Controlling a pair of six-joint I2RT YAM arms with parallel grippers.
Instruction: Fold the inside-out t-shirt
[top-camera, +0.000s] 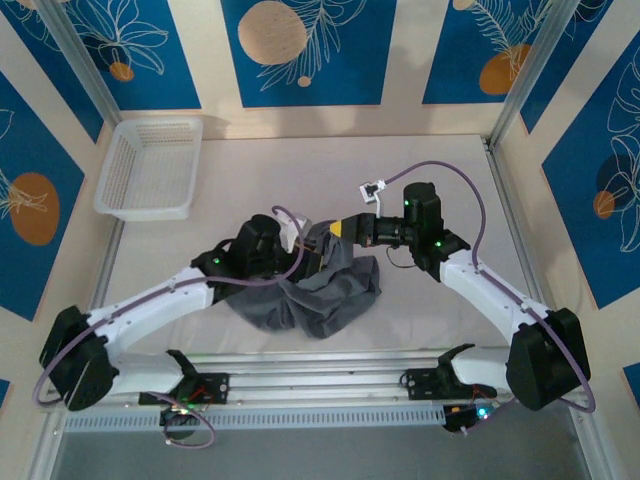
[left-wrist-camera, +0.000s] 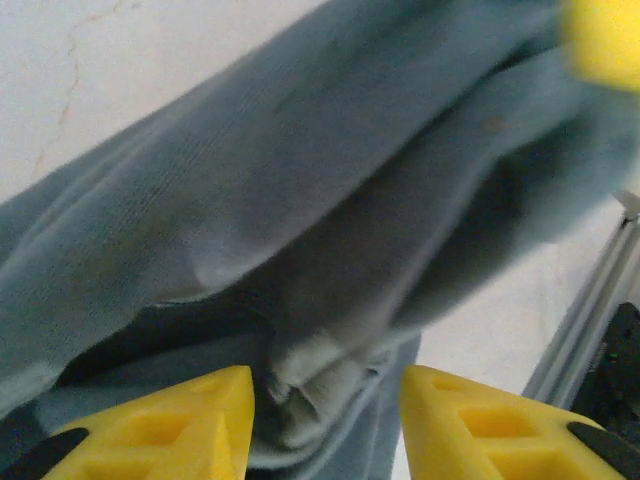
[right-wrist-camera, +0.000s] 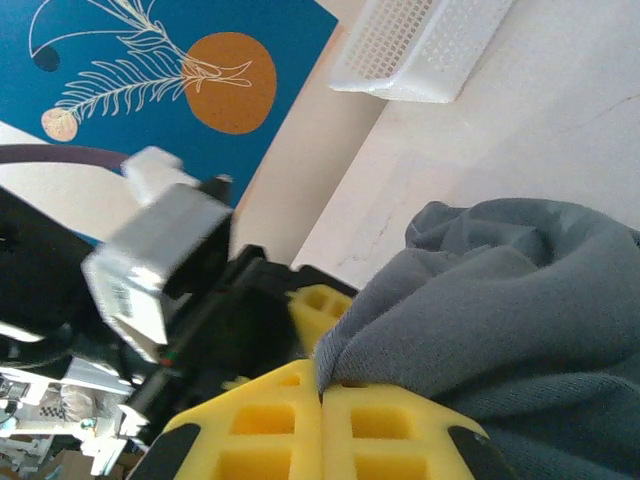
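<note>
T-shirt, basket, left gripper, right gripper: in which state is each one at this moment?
t-shirt: crumpled in a heap, not yet folded, one edge lifted.
white mesh basket: upright, empty.
left gripper: open, with a fold of the t-shirt between its fingers.
right gripper: shut on an edge of the t-shirt.

Overhead view looks down; both wrist views (close-up) share the t-shirt (top-camera: 330, 292).
</note>
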